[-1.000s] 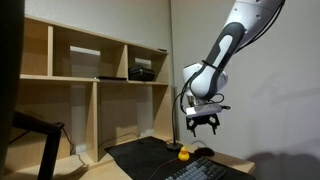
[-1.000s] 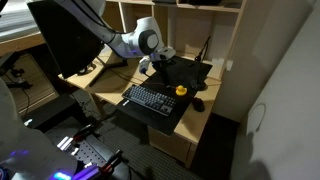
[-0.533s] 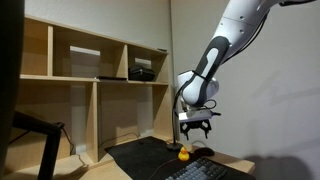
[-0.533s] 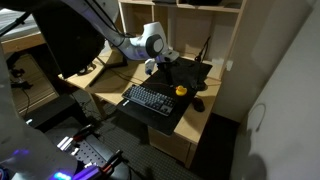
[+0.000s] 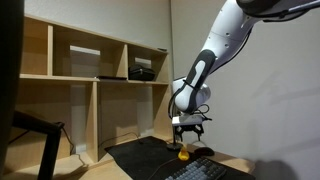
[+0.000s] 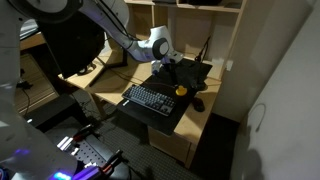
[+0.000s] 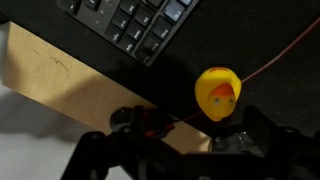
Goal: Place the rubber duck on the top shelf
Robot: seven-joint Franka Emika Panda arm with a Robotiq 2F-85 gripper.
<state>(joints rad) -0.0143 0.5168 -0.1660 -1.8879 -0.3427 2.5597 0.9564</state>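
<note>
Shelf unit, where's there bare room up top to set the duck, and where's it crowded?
In an exterior view the upper left compartment looks mostly bare, between the side wall and the divider. The upper right compartment holds a black device. The desk is crowded: keyboard, rubber duck and mouse sit close together.

Yellow rubber duck (image 7: 218, 93) rests on the black desk mat (image 7: 250, 30).

- In an exterior view, the camera sits at about middle-shelf height, facing sideways toward the shelf (image 5: 95, 75) and arm (image 5: 215, 55).
- In an exterior view, it stands high, farther off, looking down on the table (image 6: 103, 93).
- The wrist view looks down from close.
- All three share the keyboard (image 7: 130, 25) and rubber duck (image 7: 217, 93).
</note>
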